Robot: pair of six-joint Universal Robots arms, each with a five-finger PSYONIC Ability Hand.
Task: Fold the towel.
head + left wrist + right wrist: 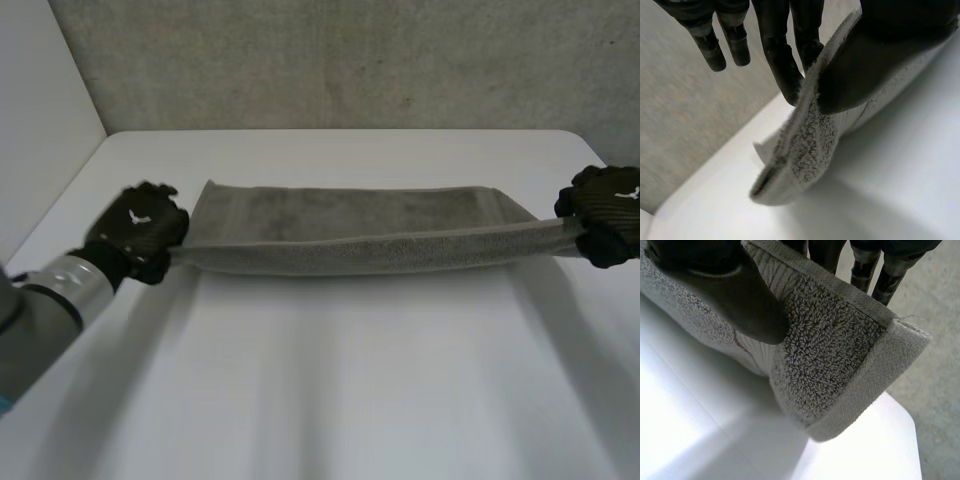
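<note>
Left hand [140, 228]: we find it at the towel's 9 o'clock end, with the thumb pressing a corner of the cloth against the fingers behind it. Other fingers stand free of the cloth.
Right hand [605, 212]: at the 3 o'clock end, it has the same pinch, thumb on the pile side and close to the hemmed corner.
Towel [350, 235]: the grey 6 o'clock edge is raised and drawn fairly straight between the two hands. The rest slopes down to the white table [350, 390] toward 12 o'clock.
Step, as we judge it: the raised edge is being carried over to meet the far one.
Risk, slip: both holds sit close to the corners, so more pull between the hands could draw a corner out.
Risk, skew: if one hand travels ahead of the other, the edges would land crooked.
Risk, drag: a low carry could push the resting half toward 12 o'clock and bunch it.
Risk, sag: if the hands close in, the middle could droop and crease.
</note>
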